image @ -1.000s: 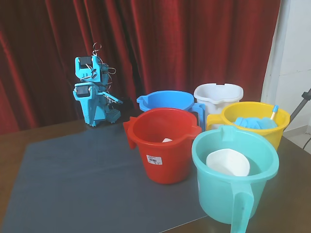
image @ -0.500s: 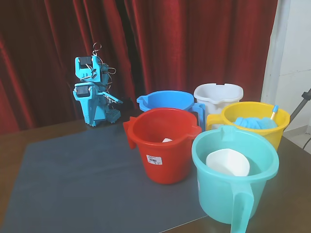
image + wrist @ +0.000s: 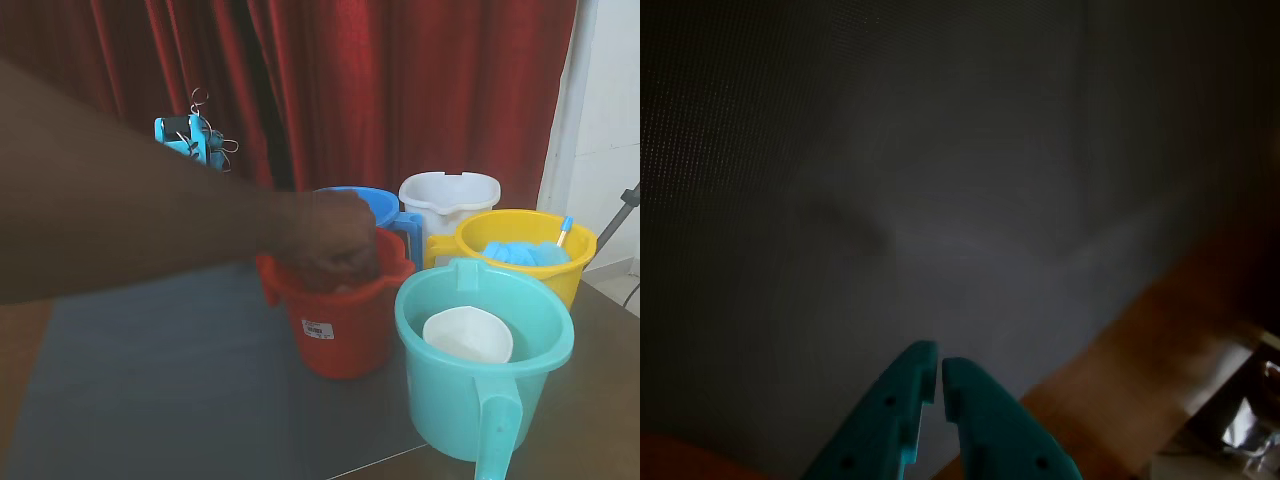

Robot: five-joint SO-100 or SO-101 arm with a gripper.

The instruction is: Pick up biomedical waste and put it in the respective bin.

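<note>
Biomedical waste shows in the yellow bucket. A person's hand (image 3: 330, 245) reaches from the left into the red bucket (image 3: 340, 335) and covers its opening. My folded blue arm (image 3: 188, 132) stands at the back left of the fixed view, mostly hidden behind the person's forearm. In the wrist view my gripper (image 3: 938, 365) is shut, its teal fingers nearly touching, with nothing between them. It hangs above the grey mat (image 3: 890, 200).
Around the red bucket stand a blue bucket (image 3: 378, 203), a white bucket (image 3: 450, 195), a yellow bucket (image 3: 480, 243) holding blue items, and a teal bucket (image 3: 440, 400) with a stiff white cup (image 3: 467, 335) inside. The grey mat (image 3: 150, 400) covers the table's left half.
A person's arm has come in from the left and its hand is now in the red bucket, hiding most of my arm. The buckets have not moved.
</note>
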